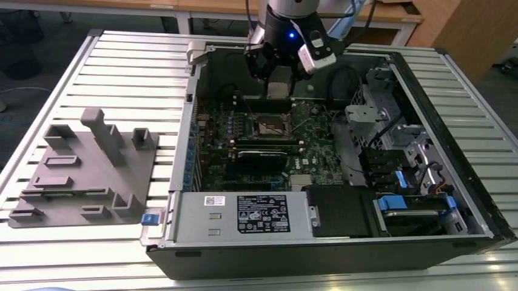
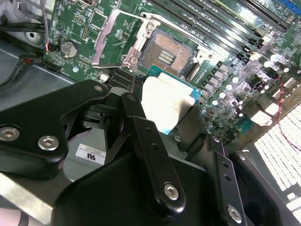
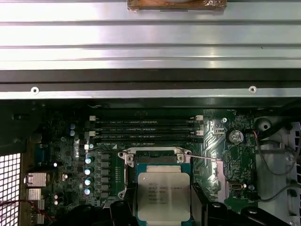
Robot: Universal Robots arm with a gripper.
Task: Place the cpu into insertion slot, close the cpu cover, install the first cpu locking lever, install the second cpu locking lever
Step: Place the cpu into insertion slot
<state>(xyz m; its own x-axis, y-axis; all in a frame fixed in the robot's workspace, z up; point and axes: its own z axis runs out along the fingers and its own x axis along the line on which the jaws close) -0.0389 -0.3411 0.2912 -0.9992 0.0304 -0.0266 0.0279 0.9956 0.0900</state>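
Observation:
My gripper (image 1: 278, 91) is shut on the cpu (image 3: 163, 195), a flat square chip with a silver-grey top, gripped by two opposite edges. It hangs inside the open computer case, above the green board and a little short of the insertion slot (image 1: 271, 127). In the second wrist view the insertion slot (image 2: 164, 54) lies open with its contact field bare. The cpu (image 2: 167, 101) covers the slot's near edge in the first wrist view. The cpu cover (image 2: 115, 40) is swung up and back beside the slot. A thin locking lever (image 3: 202, 157) stands raised off the slot's side.
The case (image 1: 182, 151) lies open on a slatted aluminium table (image 1: 121, 66). A grey fixture (image 1: 85, 170) sits at the exterior view's left. Memory slots (image 3: 146, 129), a black card (image 1: 261, 156), a power supply (image 1: 242, 212), drive bays (image 1: 404, 157) and cables (image 1: 348, 79) surround the slot.

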